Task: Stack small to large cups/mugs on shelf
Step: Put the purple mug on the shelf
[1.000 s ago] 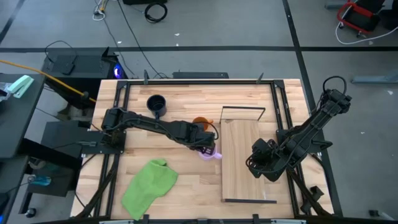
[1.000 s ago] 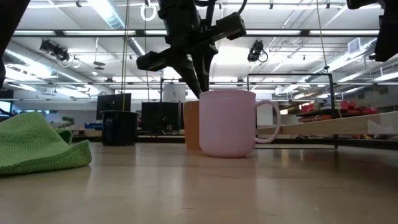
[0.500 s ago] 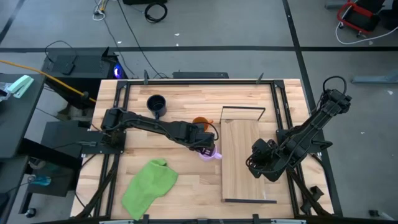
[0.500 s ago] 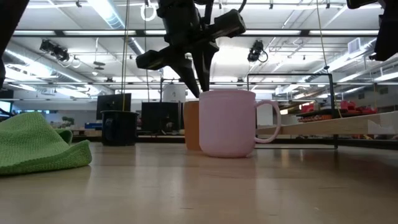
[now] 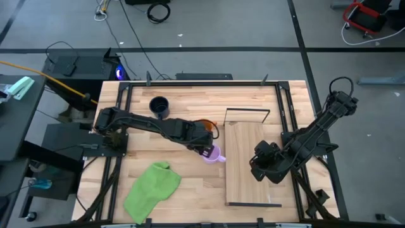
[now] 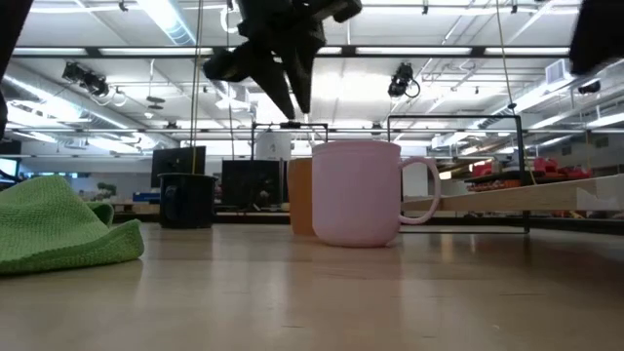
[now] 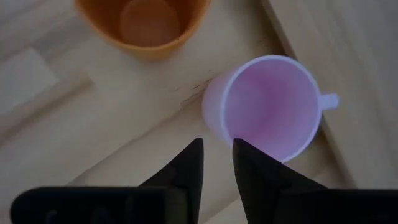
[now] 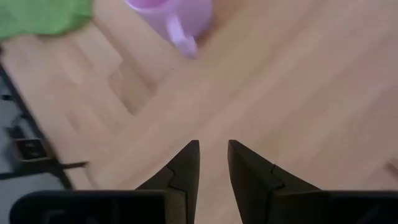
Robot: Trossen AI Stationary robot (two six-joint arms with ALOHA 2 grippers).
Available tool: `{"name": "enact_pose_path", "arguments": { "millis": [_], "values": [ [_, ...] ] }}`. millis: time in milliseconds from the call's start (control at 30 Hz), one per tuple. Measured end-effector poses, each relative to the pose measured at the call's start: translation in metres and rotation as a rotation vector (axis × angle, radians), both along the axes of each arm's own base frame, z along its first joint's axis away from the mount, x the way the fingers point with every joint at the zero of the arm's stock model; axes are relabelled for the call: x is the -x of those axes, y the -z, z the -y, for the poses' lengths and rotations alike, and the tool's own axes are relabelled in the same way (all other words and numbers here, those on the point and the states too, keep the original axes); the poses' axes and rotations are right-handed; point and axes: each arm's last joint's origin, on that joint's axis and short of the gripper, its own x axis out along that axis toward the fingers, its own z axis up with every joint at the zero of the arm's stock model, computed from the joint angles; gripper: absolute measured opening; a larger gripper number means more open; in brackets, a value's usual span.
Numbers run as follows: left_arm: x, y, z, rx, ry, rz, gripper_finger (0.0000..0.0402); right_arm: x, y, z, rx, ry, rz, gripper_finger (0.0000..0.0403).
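Observation:
The light purple mug (image 5: 214, 154) stands upright on its base on the tabletop, next to the shelf's left edge, with its handle toward the shelf. It also shows in the low view (image 6: 356, 195) and the left wrist view (image 7: 270, 106). My left gripper (image 5: 204, 147) hangs above the mug's left rim (image 6: 292, 105), its fingers nearly together (image 7: 217, 146) and holding nothing. The orange mug (image 5: 205, 123) stands just behind the purple one. The black mug (image 5: 159, 106) stands at the far left. My right gripper (image 5: 255, 166) is rising over the shelf (image 5: 243, 177), fingers nearly together (image 8: 213, 146).
A crumpled green cloth (image 5: 152, 190) lies at the near left of the table. The shelf's black wire frame (image 5: 248, 109) stands up at its far end. Black rails run along the table's left and right sides.
My left gripper has risen from the purple mug's rim and drawn slightly toward the table's left edge. The mug has stayed standing in place.

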Motion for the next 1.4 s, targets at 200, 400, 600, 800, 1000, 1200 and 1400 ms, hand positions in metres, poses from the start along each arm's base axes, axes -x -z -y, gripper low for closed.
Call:
{"name": "enact_pose_path", "arguments": {
  "millis": [200, 400, 600, 800, 1000, 1200, 1400],
  "values": [
    [0.016, -0.004, -0.007, -0.060, 0.048, -0.127, 0.0085, -0.022, -0.039, 0.014, 0.018, -0.023, 0.097, 0.0091],
    [0.034, -0.006, -0.013, -0.187, 0.068, -0.285, 0.0084, -0.043, -0.069, 0.045, 0.073, -0.001, 0.160, 0.0091],
    [0.058, -0.021, -0.020, -0.334, 0.045, -0.402, 0.0085, -0.055, -0.078, 0.077, 0.079, 0.033, 0.149, 0.0091],
    [0.083, -0.052, -0.034, -0.407, -0.003, -0.370, 0.0068, -0.059, -0.079, 0.096, 0.085, 0.062, 0.139, 0.0091],
    [0.112, -0.084, -0.054, -0.429, -0.055, -0.292, 0.0046, -0.062, -0.079, 0.103, 0.078, 0.062, 0.137, 0.0091],
    [0.142, -0.099, -0.076, -0.418, -0.092, -0.265, 0.0026, -0.064, -0.079, 0.108, 0.069, 0.070, 0.140, 0.0091],
    [0.170, -0.077, -0.090, -0.307, -0.135, -0.228, 0.0024, -0.075, -0.074, 0.116, 0.049, 0.054, 0.140, 0.0091]
  ]
}}
